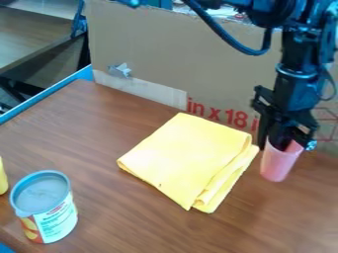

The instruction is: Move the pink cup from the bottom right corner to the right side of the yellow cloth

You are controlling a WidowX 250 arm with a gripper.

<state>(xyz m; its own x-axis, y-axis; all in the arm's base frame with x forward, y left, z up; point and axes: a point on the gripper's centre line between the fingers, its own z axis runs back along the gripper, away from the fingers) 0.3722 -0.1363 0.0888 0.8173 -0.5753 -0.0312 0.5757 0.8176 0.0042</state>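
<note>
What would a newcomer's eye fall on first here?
Probably the folded yellow cloth, bright against the brown tabletop near the middle of the view. Next, on the right, comes the black gripper at the mouth of a pink cup. A labelled can also catches the eye at the lower left.

One can (54,217), one cloth (187,158), one cup (278,163), one cardboard panel (178,54) and one cut-off yellow object (3,178) are seen.
</note>
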